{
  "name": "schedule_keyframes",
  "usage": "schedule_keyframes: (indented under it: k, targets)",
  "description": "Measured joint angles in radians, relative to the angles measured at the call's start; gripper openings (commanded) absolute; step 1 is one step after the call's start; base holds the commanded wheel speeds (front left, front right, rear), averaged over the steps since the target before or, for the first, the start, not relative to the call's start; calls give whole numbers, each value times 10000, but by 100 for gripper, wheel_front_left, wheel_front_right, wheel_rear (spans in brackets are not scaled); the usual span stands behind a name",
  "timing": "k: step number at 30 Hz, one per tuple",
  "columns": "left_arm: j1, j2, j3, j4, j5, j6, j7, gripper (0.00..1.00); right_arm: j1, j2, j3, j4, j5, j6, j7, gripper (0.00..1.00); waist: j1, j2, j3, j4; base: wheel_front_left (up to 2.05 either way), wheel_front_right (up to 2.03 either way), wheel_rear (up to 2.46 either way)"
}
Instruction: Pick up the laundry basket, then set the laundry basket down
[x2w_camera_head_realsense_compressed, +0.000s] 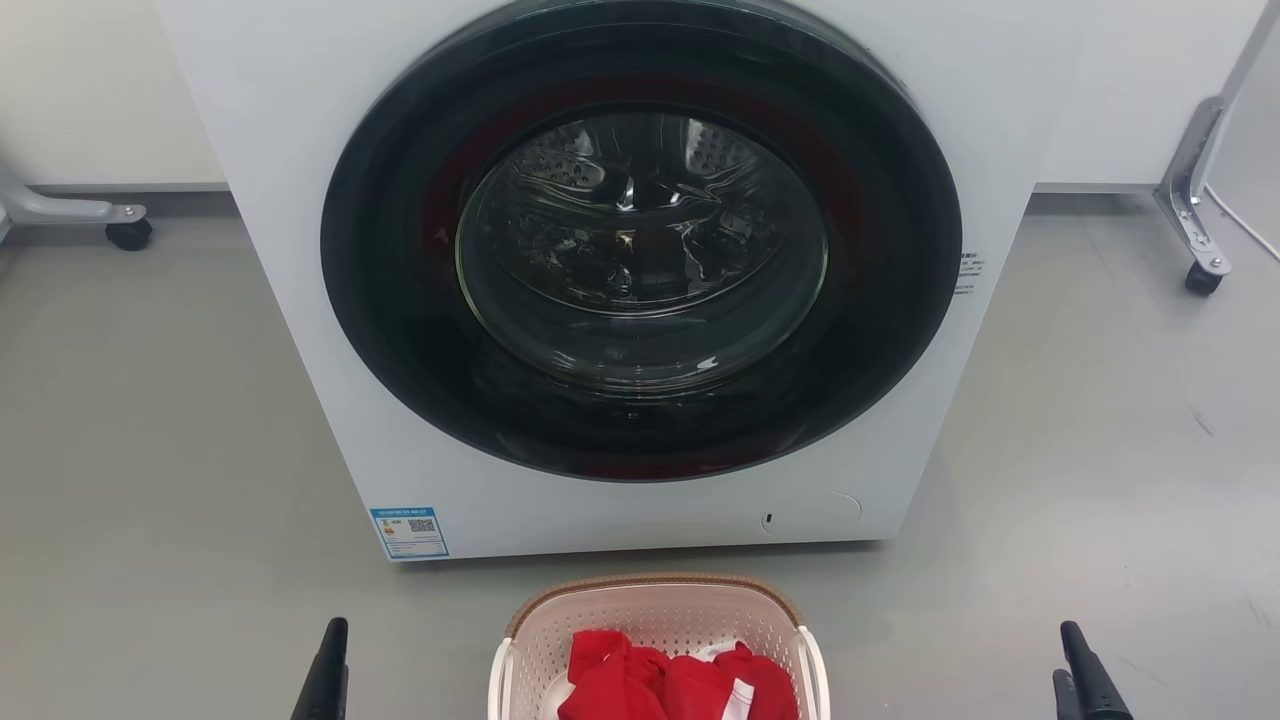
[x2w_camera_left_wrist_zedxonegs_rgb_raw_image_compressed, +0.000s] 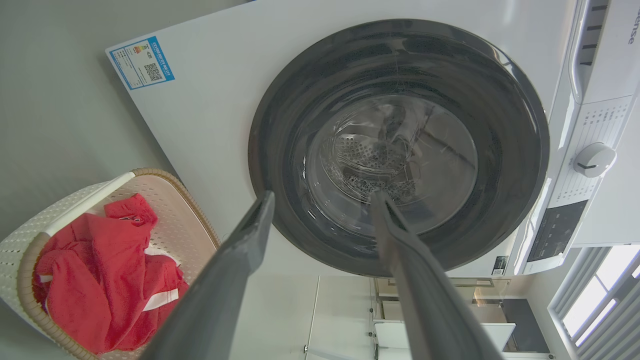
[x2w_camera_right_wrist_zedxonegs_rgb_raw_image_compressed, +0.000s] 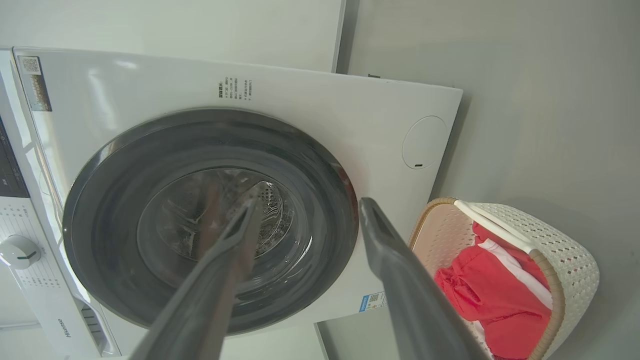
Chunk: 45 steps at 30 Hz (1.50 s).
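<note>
Reading left gripper (x2w_camera_left_wrist_zedxonegs_rgb_raw_image_compressed: 325, 197) as open: two dark fingers spread, nothing between them, aimed at the washer door (x2w_camera_left_wrist_zedxonegs_rgb_raw_image_compressed: 400, 150). Same for right gripper (x2w_camera_right_wrist_zedxonegs_rgb_raw_image_compressed: 309, 197): fingers apart, empty, pointing at the door glass. In head view a dark finger of each shows at the bottom edge, one at lower left and one at lower right, both well apart from the basket.

Between them at bottom centre sits the laundry basket (x2w_camera_head_realsense_compressed: 655, 584), upright on the grey floor (x2w_camera_head_realsense_compressed: 150, 450), near the front of the washer (x2w_camera_head_realsense_compressed: 700, 515) with a strip of floor between. Brown woven-look rim, pale perforated walls, white handles (x2w_camera_head_realsense_compressed: 501, 680) on both sides. A red garment (x2w_camera_head_realsense_compressed: 665, 685) with white trim lies bunched inside.

Door is shut, drum visible through the glass. There is a blue label (x2w_camera_head_realsense_compressed: 408, 531) at the washer's lower front corner on the robot's left and a round flap (x2w_camera_head_realsense_compressed: 830, 510) at the lower right. The control dial (x2w_camera_left_wrist_zedxonegs_rgb_raw_image_compressed: 594, 160) shows on the panel in left wrist view. Castor legs (x2w_camera_head_realsense_compressed: 128, 232) stand by the wall on either side
</note>
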Motion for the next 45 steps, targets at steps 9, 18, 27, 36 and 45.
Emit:
schedule_keyframes:
  k: [9, 18, 27, 36, 45]
  targets:
    - [0, 13, -362, -370, 1519, 309, -313, 100, -25, -8, 502, -232, -1427, -336, -336, 100, 0, 0, 1, 8, 0, 0, 0]
    - [0, 151, -872, -527, 3304, 594, -612, 100, -38, -77, 1137, -307, -2997, -535, -619, 100, 0, 0, -2, 17, 0, 0, 0]
    - [1, 345, -1390, -723, 5097, 876, -953, 100, -50, -221, 1864, -318, -4635, -775, -932, 100, 0, 0, -39, 32, 0, 0, 0]
    - [15, 508, -1921, -775, 6859, 1126, -1241, 100, -48, -284, 2380, -288, -6113, -1005, -1246, 100, 0, -1, -100, 41, 0, 0, 0]
    - [47, 600, -2276, -849, 8439, 1346, -1580, 100, -47, -303, 2811, -238, -7478, -1220, -1586, 100, 0, 0, -125, 45, 0, 0, 0]
